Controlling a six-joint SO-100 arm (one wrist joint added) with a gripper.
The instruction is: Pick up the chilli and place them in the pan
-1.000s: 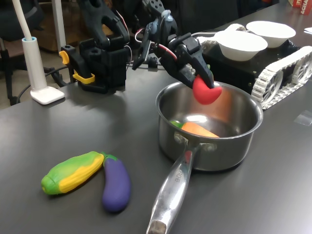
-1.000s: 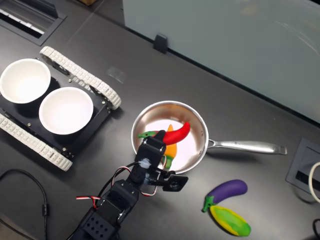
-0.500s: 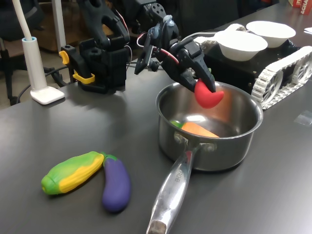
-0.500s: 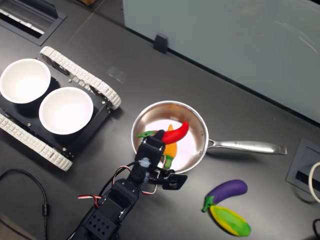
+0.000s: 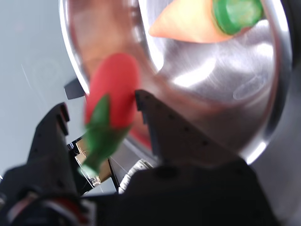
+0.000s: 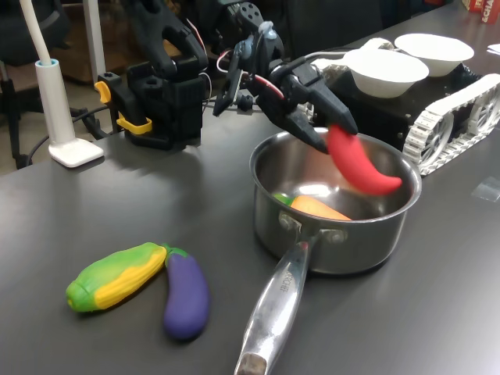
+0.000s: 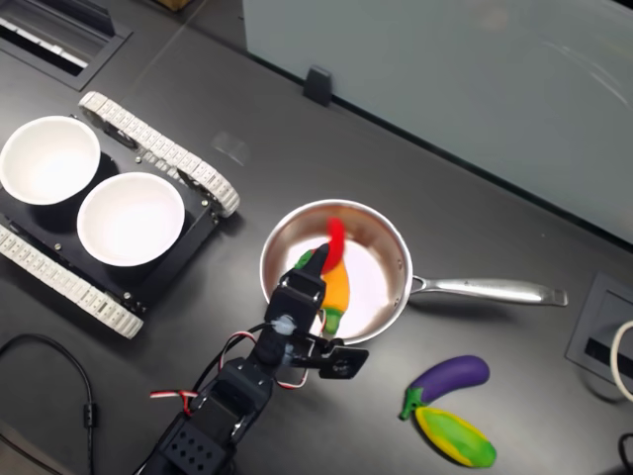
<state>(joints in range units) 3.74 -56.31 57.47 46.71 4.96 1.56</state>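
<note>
first exterior view, lower left of the frame: a yellow-green corn cob (image 6: 117, 276) lies touching a purple eggplant (image 6: 186, 293) on the dark table (image 6: 94, 203). just right of them the pan (image 6: 336, 205) sits at frame centre, its long handle (image 6: 273, 312) running toward the bottom edge, with an orange carrot (image 6: 319, 208) inside. above the pan's far rim hangs the gripper (image 6: 324, 125), jaws parted; the chilli (image 6: 361, 162) tilts down into the pan from between them, green stem up by the fingers. wrist view shows the chilli (image 5: 113, 92) loose in the gap between the spread black fingers (image 5: 164, 127), though it is blurred and contact cannot be told. further back, upper right, two white bowls (image 6: 388, 72) rest on a tracked vehicle (image 6: 453, 109).
</note>
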